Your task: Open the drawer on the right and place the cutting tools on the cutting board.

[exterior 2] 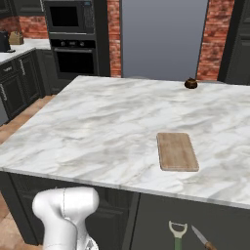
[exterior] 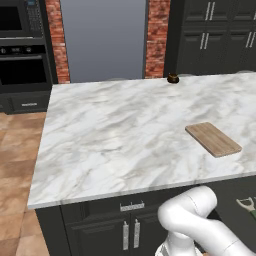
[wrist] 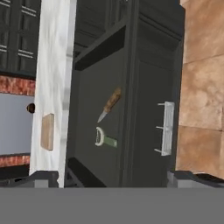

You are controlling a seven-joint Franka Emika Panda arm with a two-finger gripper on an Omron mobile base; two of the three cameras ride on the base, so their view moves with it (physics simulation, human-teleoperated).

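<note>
Now, from the left base view, the cutting board (exterior: 213,139) is lying bare on the marble counter (exterior: 115,135), while the peeler (exterior: 246,204) is peeking out of the pulled-out drawer (exterior: 235,202) below the counter edge, so the opening step looks done and the picking is coming up.

Moving to the right base view, the peeler (exterior 2: 177,232) is sitting in the drawer (exterior 2: 156,219) just beside a small knife (exterior 2: 201,238), both below the board's (exterior 2: 177,151) near end.

Switching to the hand view, the gripper (wrist: 113,178) is hanging with its jaws spread wide and holding nothing, looking down into the drawer (wrist: 94,92). The peeler (wrist: 105,138) is lying nearer the fingertips, the knife (wrist: 110,104) beyond it. Next, I'm guessing, it is needing to descend and straddle the green handle.
</note>
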